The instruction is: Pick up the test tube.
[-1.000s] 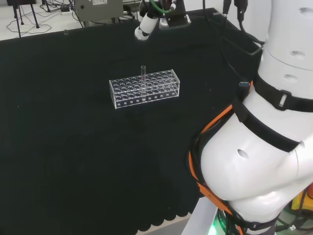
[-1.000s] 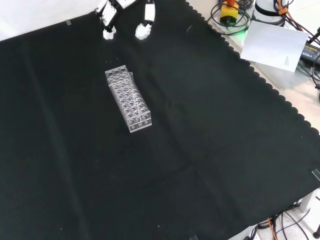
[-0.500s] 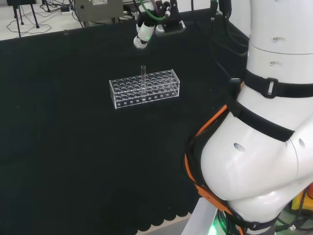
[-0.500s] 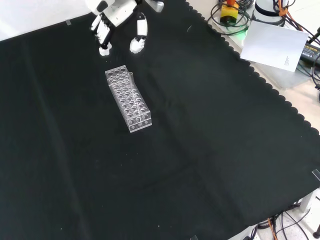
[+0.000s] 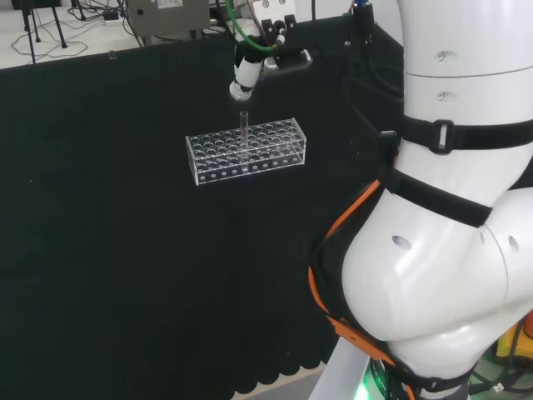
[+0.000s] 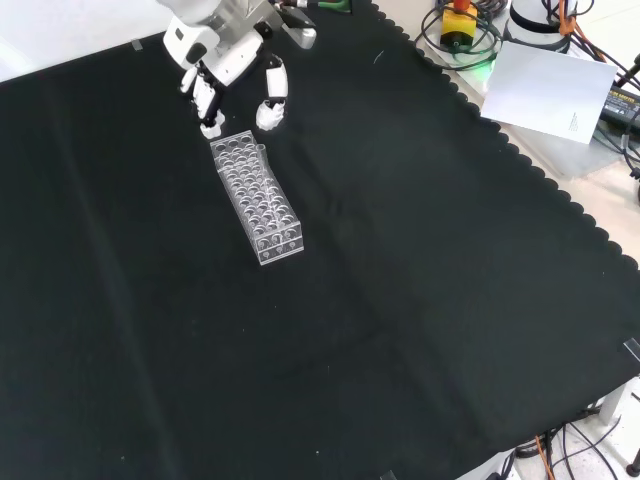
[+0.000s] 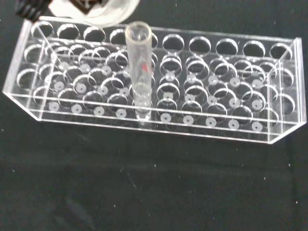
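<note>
Glass test tube [image 7: 140,72] stands upright in a clear plastic rack [image 5: 246,150] on the black cloth [image 6: 400,280], its open mouth rising above the rack's top plate. In the wrist view it sits in a hole of the row along one long side, and a small red mark shows on its wall. The hand [image 6: 228,62] hangs just beyond the rack's far end in the front view, near that end but touching neither rack nor tube; its fingers [image 6: 270,100] point down toward the cloth, relaxed and spread apart, holding nothing. In the head view a fingertip [image 5: 243,79] hovers above and slightly behind the tube's mouth, with clear space between them. The other holes of the rack look empty, so nothing stands between the hand and the tube. At the right of the head view rise the arm's big white links [image 5: 450,250]. Off the cloth's scalloped edge in the front view lie a sheet of white paper [image 6: 548,92] and a tangle of cables [image 6: 470,45].
</note>
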Controlling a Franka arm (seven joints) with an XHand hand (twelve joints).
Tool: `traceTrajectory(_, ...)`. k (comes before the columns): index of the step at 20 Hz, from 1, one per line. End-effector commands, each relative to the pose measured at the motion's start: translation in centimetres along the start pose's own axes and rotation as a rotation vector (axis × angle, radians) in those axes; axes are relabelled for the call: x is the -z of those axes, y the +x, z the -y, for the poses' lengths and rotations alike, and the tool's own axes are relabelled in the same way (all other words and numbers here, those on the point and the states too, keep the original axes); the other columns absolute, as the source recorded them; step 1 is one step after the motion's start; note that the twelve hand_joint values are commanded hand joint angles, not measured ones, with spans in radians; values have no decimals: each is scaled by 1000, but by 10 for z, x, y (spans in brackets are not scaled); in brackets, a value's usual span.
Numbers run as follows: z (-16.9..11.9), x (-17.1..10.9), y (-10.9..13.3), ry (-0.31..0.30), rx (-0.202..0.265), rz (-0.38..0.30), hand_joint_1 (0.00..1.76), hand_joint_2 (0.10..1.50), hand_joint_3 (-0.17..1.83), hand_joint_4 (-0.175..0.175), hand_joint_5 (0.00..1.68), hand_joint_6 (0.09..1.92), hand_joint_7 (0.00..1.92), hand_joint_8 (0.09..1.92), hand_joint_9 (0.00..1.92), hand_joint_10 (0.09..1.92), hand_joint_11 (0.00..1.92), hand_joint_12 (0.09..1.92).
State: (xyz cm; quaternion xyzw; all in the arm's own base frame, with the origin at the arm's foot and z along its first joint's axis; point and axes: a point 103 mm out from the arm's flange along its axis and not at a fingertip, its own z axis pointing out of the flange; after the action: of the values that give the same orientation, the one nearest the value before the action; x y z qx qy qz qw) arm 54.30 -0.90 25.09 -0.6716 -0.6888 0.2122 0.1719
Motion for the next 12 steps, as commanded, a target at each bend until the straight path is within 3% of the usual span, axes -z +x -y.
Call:
traceTrajectory(1, -4, -14, -1, 37, 1, -7, 870, 670, 658, -163, 405, 661, 675, 872, 584, 861, 272, 1430)
traceTrajectory(12, 5, -36, 12, 68, 22, -52, 877, 670, 659, -164, 409, 708, 696, 877, 595, 859, 278, 1426)
